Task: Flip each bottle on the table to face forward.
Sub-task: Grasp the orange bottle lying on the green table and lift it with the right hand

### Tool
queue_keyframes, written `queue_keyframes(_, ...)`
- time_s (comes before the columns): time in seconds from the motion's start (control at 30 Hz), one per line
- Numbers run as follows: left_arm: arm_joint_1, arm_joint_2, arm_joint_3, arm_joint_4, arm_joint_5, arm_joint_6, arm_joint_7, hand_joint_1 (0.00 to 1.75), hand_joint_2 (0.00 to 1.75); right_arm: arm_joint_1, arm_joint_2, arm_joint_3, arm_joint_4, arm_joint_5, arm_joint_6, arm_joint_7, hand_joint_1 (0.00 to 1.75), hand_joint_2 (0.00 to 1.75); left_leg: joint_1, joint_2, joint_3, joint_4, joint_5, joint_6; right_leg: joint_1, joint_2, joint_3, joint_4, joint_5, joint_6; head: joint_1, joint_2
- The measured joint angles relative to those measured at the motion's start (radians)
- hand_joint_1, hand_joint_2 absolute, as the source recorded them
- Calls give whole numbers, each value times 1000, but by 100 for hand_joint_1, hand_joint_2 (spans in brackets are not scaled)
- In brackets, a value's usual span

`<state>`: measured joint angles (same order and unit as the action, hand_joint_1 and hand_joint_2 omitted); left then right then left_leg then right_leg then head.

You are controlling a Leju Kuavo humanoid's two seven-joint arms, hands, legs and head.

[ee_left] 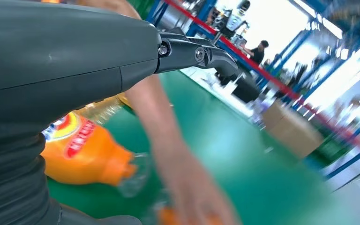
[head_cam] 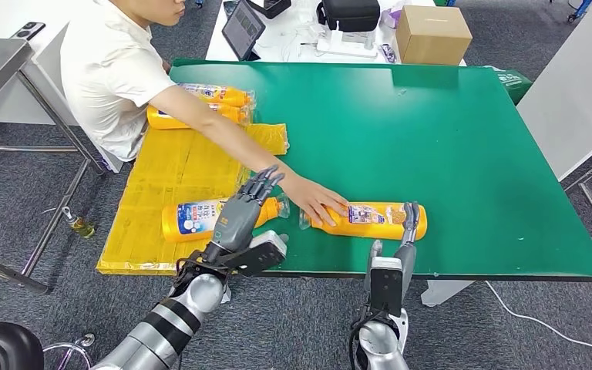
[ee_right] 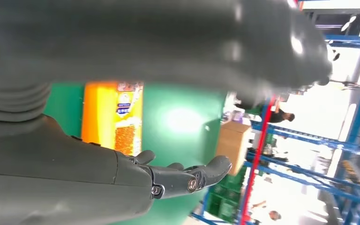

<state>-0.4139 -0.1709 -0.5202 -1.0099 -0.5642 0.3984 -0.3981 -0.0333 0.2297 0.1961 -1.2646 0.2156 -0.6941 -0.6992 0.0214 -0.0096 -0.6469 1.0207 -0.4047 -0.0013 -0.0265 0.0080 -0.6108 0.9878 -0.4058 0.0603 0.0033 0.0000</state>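
Two orange bottles lie on their sides near the front edge of the green table [head_cam: 447, 139]. The left bottle [head_cam: 193, 217] has a blue and white label up; my left hand [head_cam: 245, 210] hovers over its neck with fingers [ee_left: 201, 54] stretched out, holding nothing. In the left wrist view that bottle [ee_left: 82, 150] lies just under the hand. A person's hand [head_cam: 320, 202] rests on the neck end of the right bottle [head_cam: 381, 220]. My right hand [head_cam: 408, 227] stands edge-on at that bottle's base end, fingers [ee_right: 192, 176] straight and holding nothing, with the bottle [ee_right: 115, 117] beyond it.
A yellow mat [head_cam: 162, 169] covers the table's left part, with two more wrapped orange bottles [head_cam: 212, 104] at its back. The person sits at the table's left, arm [ee_left: 168, 136] reaching across between my hands. A cardboard box [head_cam: 432, 35], tablet [head_cam: 243, 27] and black bag [head_cam: 351, 14] stand behind.
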Motion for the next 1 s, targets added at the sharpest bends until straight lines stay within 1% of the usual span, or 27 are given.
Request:
queue_keyframes(0.03,12,-4,0,-20,64,1,-10,0,175,-5,-7,4,14,24,-1,0,0,175,0,0,0,0,0,0,0,0,0,0,0,0,0,0)
queue_keyframes(0.1,36,-11,1,-59,175,5,-27,0,175,-15,-23,10,40,125,-3,0,0,175,0,0,0,0,0,0,0,0,0,0,0,0,0,0)
queue_keyframes(0.2,64,-18,2,-103,261,11,-38,0,175,-26,-41,3,68,289,-5,0,0,175,0,0,0,0,0,0,0,0,0,0,0,0,0,0)
queue_keyframes(0.23,71,-20,4,-113,284,15,-38,0,175,-29,-44,-10,76,369,-6,0,0,175,0,0,0,0,0,0,0,0,0,0,0,0,0,0)
queue_keyframes(0.3,89,-22,8,-136,333,32,-39,0,175,-38,-45,-72,89,607,-6,0,0,175,0,0,0,0,0,0,0,0,0,0,0,0,0,0)
queue_keyframes(0.37,111,-22,11,-161,369,59,-43,0,175,-55,-43,-173,100,854,-7,3,0,175,0,-1,0,0,0,0,0,-1,0,0,0,0,0,0)
queue_keyframes(0.4,123,-22,12,-175,382,73,-46,0,175,-66,-44,-228,106,943,-7,11,0,175,0,-1,0,0,0,0,0,-1,0,0,0,0,0,0)
queue_keyframes(0.47,148,-21,15,-204,407,93,-49,0,175,-91,-53,-326,121,1053,-7,47,0,175,0,-2,-1,0,0,0,0,-2,1,0,0,0,0,0)
queue_keyframes(0.53,169,-21,18,-233,431,106,-51,0,175,-111,-74,-390,145,1115,-7,107,0,175,-1,-2,-1,0,0,0,0,-2,1,0,0,0,0,0)
queue_keyframes(0.57,178,-20,19,-246,440,113,-53,0,175,-119,-88,-405,158,1136,-7,140,0,175,-1,-2,-1,0,0,0,0,-2,1,0,0,0,0,0)
queue_keyframes(0.67,192,-19,23,-279,451,124,-58,0,175,-139,-129,-415,195,1181,-7,213,0,175,-1,-2,-1,0,0,0,0,-2,0,0,0,0,0,0)
queue_keyframes(0.83,204,-16,27,-301,457,125,-59,0,175,-160,-164,-413,236,1203,-7,250,0,175,0,-2,-1,0,0,0,0,-2,0,0,0,0,0,0)
queue_keyframes(1.0,206,-16,28,-302,458,127,-65,0,175,-190,-190,-383,287,1209,-7,313,0,175,0,-2,-1,0,0,0,0,-2,0,0,0,0,0,0)
